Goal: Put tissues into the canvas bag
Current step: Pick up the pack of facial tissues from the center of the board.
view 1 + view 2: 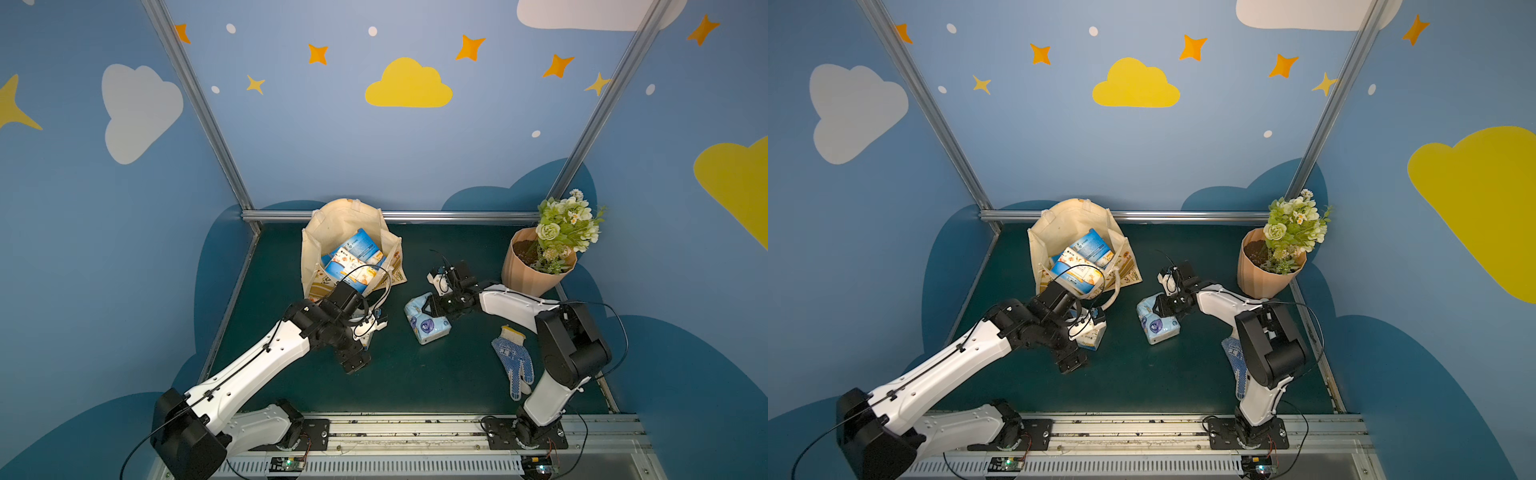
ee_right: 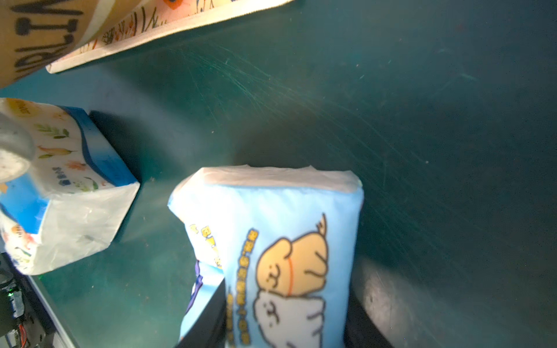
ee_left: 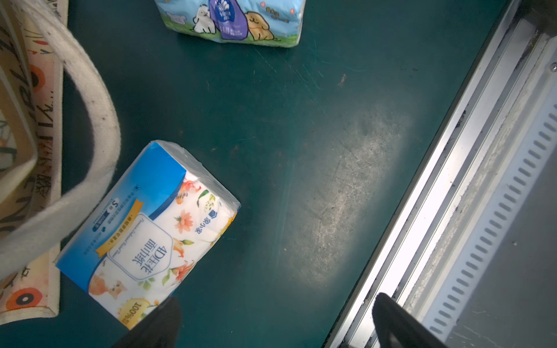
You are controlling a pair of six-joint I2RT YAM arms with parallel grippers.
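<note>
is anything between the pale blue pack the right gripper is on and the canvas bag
Nothing lies on the mat between the pale blue pack and the canvas bag. Only the bag's handle droops on that side. The left gripper, open beside the floral pack, sits off that line.

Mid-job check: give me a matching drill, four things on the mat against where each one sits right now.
1 pale blue pack
2 floral pack
3 work glove
4 flower pot

A beside the handle of the canvas bag
B between the jaws of the right gripper
C standing in the far right corner
D lying flat on the mat, right of the packs

Pairs: 1-B, 2-A, 3-D, 4-C
</note>
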